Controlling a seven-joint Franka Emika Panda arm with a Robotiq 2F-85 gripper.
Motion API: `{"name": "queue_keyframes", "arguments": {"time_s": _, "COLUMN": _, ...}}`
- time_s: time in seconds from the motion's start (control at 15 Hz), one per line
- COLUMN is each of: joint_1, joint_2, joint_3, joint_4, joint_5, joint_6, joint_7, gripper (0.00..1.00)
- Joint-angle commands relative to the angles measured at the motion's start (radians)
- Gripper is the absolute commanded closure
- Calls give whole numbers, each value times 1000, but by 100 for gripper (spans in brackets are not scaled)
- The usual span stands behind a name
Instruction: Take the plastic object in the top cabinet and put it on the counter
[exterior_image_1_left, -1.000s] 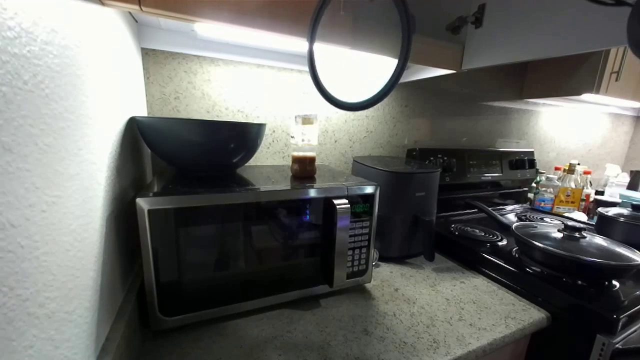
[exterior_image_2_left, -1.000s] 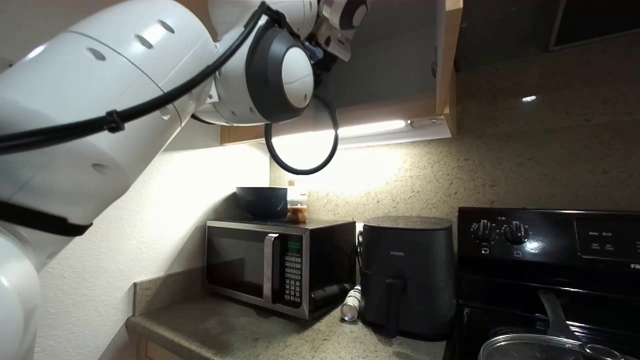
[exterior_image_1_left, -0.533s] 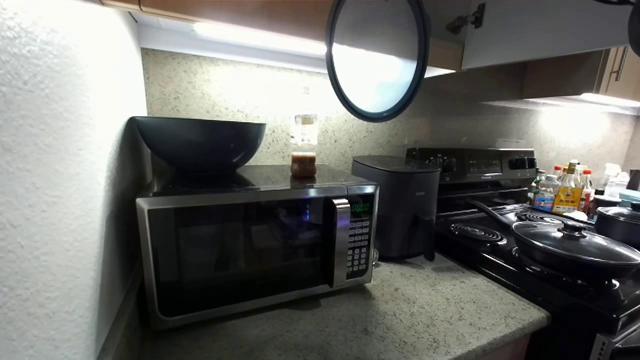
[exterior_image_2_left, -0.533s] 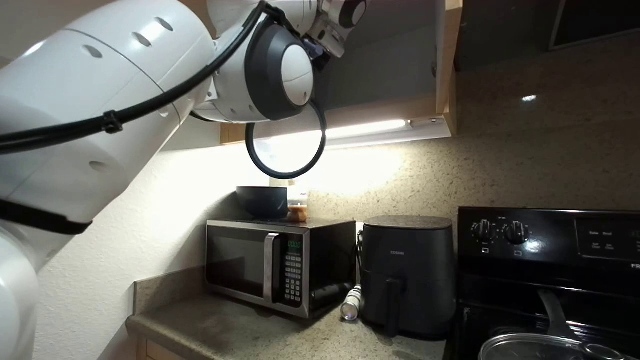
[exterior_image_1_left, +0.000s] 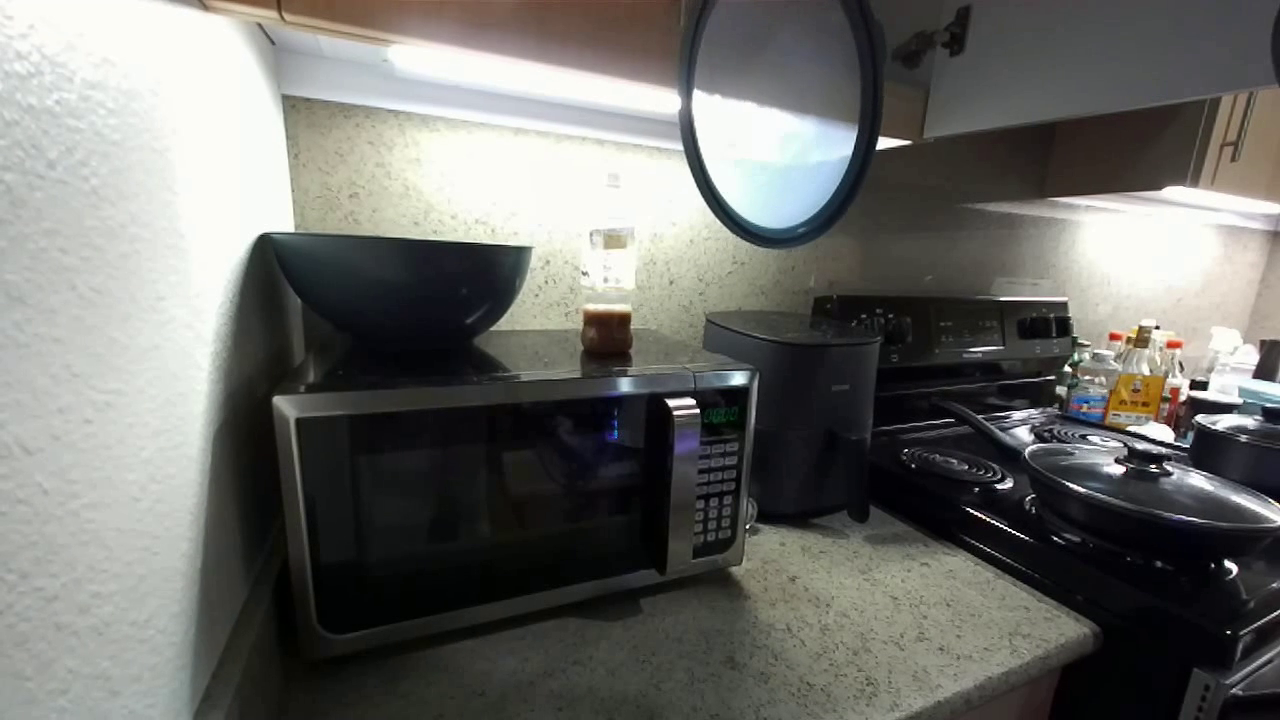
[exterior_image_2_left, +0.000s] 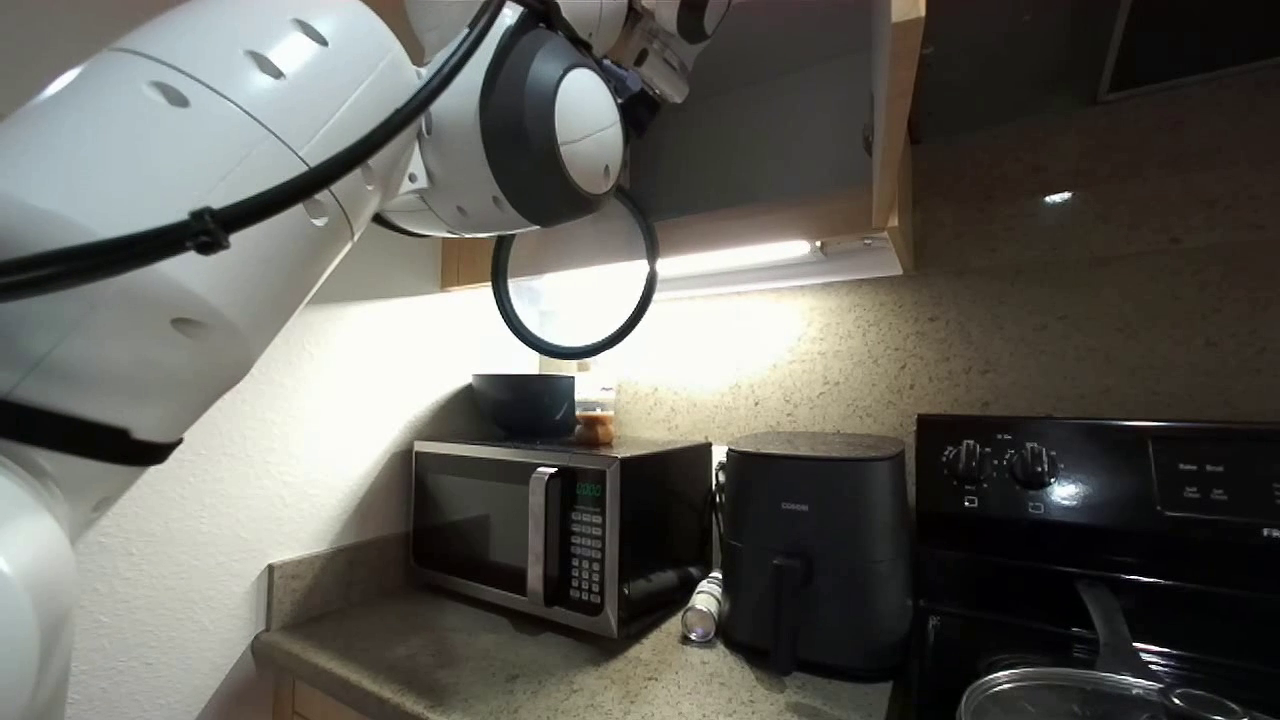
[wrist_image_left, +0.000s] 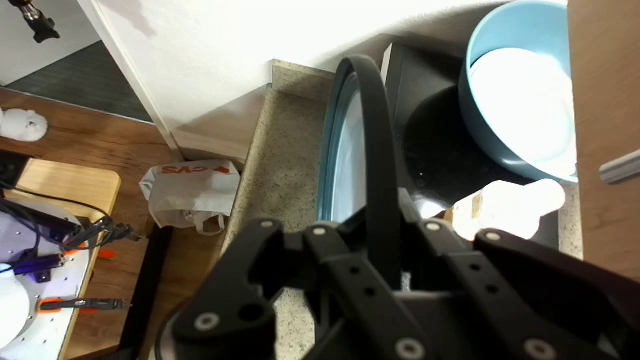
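The plastic object (exterior_image_1_left: 780, 120), a round, see-through plate with a dark blue-grey rim, hangs almost upright in the air in both exterior views. It is outside the top cabinet (exterior_image_2_left: 760, 222), just below and in front of its lower edge. In the wrist view my gripper (wrist_image_left: 378, 215) is shut on the rim of the plastic object (wrist_image_left: 349, 155), which stands edge-on between the fingers. Below it lies the speckled counter (exterior_image_1_left: 800, 620). In an exterior view the arm's wrist covers the upper part of the plate, and the fingertips are hidden there.
A microwave (exterior_image_1_left: 480, 500) stands on the counter, with a dark bowl (exterior_image_1_left: 400, 285) and a bottle with brown contents (exterior_image_1_left: 607, 328) on top. Beside it are an air fryer (exterior_image_2_left: 815, 560) and a stove with a lidded pan (exterior_image_1_left: 1150, 500). The cabinet door (exterior_image_2_left: 893, 110) stands ajar.
The plate has moved right and a little down in an exterior view, and slightly left in an exterior view from elsewhere. The arm has drawn back slightly, the plate still in its grip.
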Motion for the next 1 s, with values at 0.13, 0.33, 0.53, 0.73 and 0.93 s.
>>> {"name": "queue_keyframes", "arguments": {"time_s": 0.13, "joint_1": -7, "joint_2": 102, "joint_3": -15, "joint_4": 11, "joint_5": 11, "joint_6": 50, "joint_7": -10, "gripper": 96}}
{"name": "queue_keyframes", "arguments": {"time_s": 0.33, "joint_1": -12, "joint_2": 144, "joint_3": -8, "joint_4": 13, "joint_5": 14, "joint_6": 100, "joint_7": -19, "gripper": 96}}
{"name": "queue_keyframes", "arguments": {"time_s": 0.53, "joint_1": -15, "joint_2": 160, "joint_3": -4, "joint_4": 4, "joint_5": 10, "joint_6": 142, "joint_7": -38, "gripper": 96}}
{"name": "queue_keyframes", "arguments": {"time_s": 0.73, "joint_1": -10, "joint_2": 160, "joint_3": -13, "joint_4": -4, "joint_5": -9, "joint_6": 157, "joint_7": -50, "gripper": 96}}
{"name": "queue_keyframes", "arguments": {"time_s": 0.93, "joint_1": 19, "joint_2": 158, "joint_3": -69, "joint_4": -11, "joint_5": -122, "joint_6": 129, "joint_7": -34, "gripper": 96}}
